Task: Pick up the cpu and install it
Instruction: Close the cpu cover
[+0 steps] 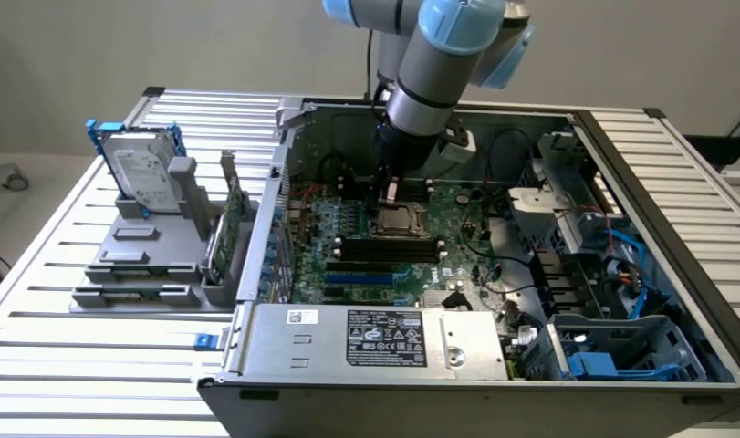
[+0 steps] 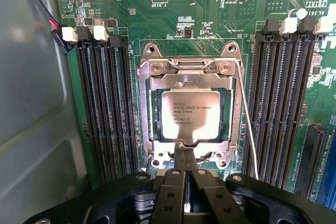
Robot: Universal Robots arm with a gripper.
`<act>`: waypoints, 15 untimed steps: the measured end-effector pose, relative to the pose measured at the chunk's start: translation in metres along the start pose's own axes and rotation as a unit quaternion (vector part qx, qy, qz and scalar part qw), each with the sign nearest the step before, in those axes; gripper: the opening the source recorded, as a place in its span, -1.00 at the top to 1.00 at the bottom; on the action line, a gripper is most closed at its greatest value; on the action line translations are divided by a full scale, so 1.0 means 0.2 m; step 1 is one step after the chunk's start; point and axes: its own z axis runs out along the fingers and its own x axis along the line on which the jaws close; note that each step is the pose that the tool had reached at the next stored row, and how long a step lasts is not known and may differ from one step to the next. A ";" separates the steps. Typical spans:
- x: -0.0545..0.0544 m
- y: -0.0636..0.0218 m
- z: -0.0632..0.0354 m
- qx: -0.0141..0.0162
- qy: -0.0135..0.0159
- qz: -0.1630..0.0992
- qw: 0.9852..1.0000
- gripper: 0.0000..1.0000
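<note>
**Chip in the socket, tool clenched at its edge**

From where I stand, the arm reaches down into the open case (image 1: 669, 196), which lies on the slatted desk (image 1: 53, 274). The tool (image 1: 391, 193) hangs over the middle of the board, a little toward the exterior view's left. The cpu (image 1: 395, 219) lies flat in its socket. In the wrist view the cpu (image 2: 191, 114) sits square inside the metal frame (image 2: 185, 69), with slots (image 2: 105, 108) on both sides.

The tool (image 2: 185, 156) is clenched, its fingers pressed together with nothing between them, and their tips are at the chip's near edge.

My worry is that a push from those closed tips could tip the chip or scrape the frame. A thin pale wire (image 2: 248, 129) beside the socket looks easy to snag.
</note>
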 end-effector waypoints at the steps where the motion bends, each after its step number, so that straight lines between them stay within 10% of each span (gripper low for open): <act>1: 0.00 0.000 0.001 0.000 0.000 0.000 1.000 0.79; 15: 0.00 0.001 0.024 0.000 0.000 0.000 1.000 0.79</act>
